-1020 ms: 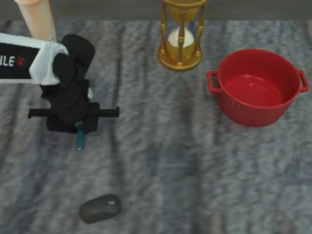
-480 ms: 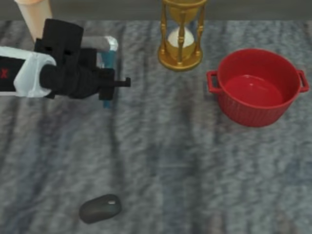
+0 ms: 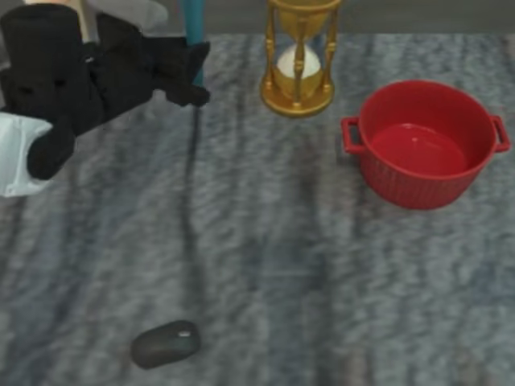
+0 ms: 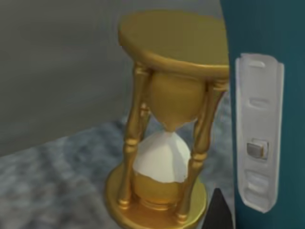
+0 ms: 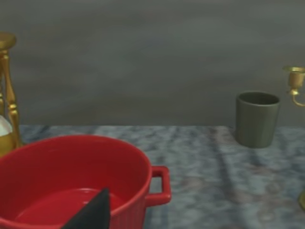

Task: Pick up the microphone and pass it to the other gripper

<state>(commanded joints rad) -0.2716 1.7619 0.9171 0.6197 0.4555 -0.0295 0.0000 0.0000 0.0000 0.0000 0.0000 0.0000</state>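
Observation:
The microphone's (image 3: 191,32) teal handle stands upright at the back left of the top view, and its head is out of view. My left gripper (image 3: 190,74) is shut on the handle, raised well above the table, left of the hourglass. In the left wrist view the teal handle (image 4: 286,57) with its white switch strip (image 4: 257,138) fills one side, with a black fingertip (image 4: 219,214) beside it. My right gripper (image 5: 95,214) is outside the top view. Only a black part of it shows in the right wrist view, in front of the red pot.
A gold hourglass (image 3: 298,56) stands at the back middle, close to the held microphone. A red two-handled pot (image 3: 422,145) sits at the right. A dark grey computer mouse (image 3: 165,343) lies at the front left. A grey cup (image 5: 257,119) and a gold candlestick (image 5: 296,86) show in the right wrist view.
My left gripper has lifted the microphone off the table and carried it toward the back edge, rising closer to the top camera. Nothing else has moved.

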